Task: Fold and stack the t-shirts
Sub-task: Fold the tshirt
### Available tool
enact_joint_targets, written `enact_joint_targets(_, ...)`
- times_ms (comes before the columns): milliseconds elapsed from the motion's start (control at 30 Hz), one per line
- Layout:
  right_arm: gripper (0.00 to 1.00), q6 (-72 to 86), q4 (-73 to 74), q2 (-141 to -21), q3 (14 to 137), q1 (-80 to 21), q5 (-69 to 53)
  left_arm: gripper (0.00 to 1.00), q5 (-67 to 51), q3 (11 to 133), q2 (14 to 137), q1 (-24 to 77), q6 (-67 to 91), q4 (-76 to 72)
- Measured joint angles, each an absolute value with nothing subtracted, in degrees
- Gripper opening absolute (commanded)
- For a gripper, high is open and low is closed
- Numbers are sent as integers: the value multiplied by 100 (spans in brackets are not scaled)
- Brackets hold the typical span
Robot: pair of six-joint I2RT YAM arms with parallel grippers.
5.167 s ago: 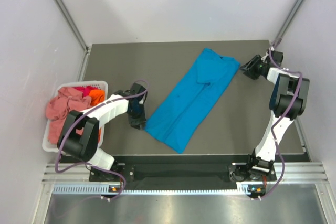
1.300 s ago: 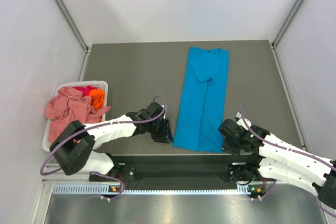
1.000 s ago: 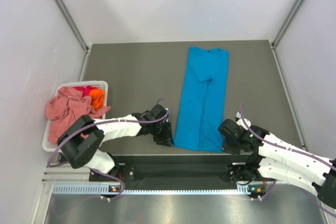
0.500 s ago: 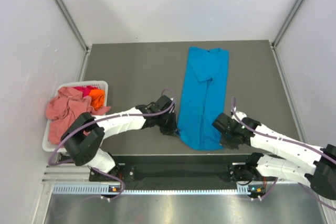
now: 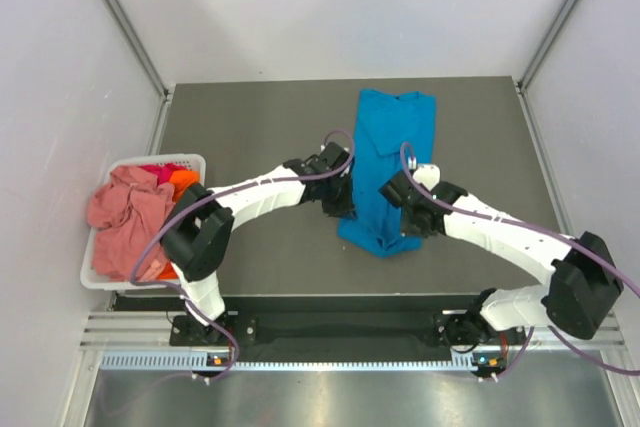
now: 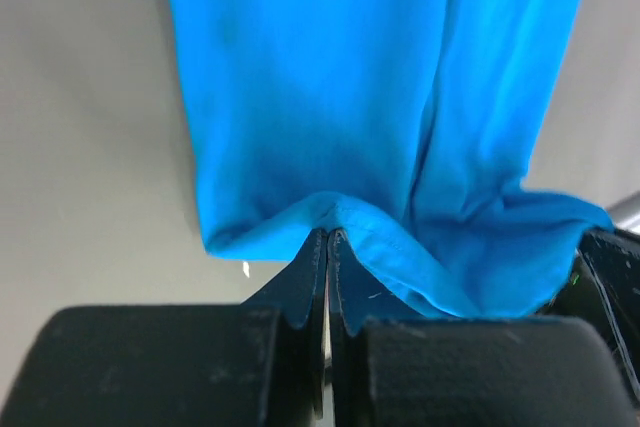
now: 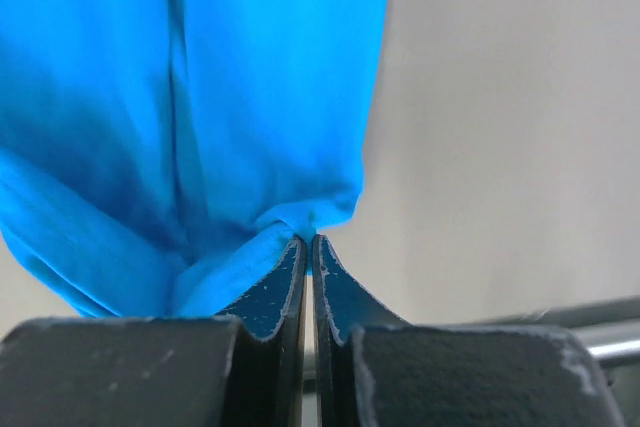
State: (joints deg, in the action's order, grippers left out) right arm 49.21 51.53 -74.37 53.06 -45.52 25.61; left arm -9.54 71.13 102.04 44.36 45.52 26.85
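A turquoise-blue t-shirt point(image 5: 392, 142) lies lengthwise on the dark table, folded into a long narrow strip. Its near end is lifted and doubled back. My left gripper point(image 5: 341, 203) is shut on the hem's left corner, and my right gripper point(image 5: 404, 213) is shut on the right corner. In the left wrist view the gripper point(image 6: 328, 235) pinches a peak of the blue t-shirt point(image 6: 340, 97), which hangs away beyond it. The right wrist view shows the same: the gripper point(image 7: 308, 240) nips a bunched corner of the t-shirt point(image 7: 230, 77).
A white slatted basket point(image 5: 190, 159) stands at the table's left edge. It holds a salmon-pink t-shirt point(image 5: 125, 212), an orange one point(image 5: 184, 183) and a red one point(image 5: 154, 169). Bare grey table point(image 5: 250, 127) lies left of the blue t-shirt; white walls enclose it.
The left gripper closed on the hem's left corner. Both grippers then moved from the near edge towards the far side, lifting the t-shirt's near end over the rest.
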Motion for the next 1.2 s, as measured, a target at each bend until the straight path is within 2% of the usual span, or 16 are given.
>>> enact_joint_targets(467,0,2987,3811,-8475,6316,-3074,2593,0,-1015,8921,11310,3612,3883,2239)
enact_joint_targets(1200,0,1944,3669,-10685,8261,-1761,2154,0,-1747,10057,12905,2919,4034,799)
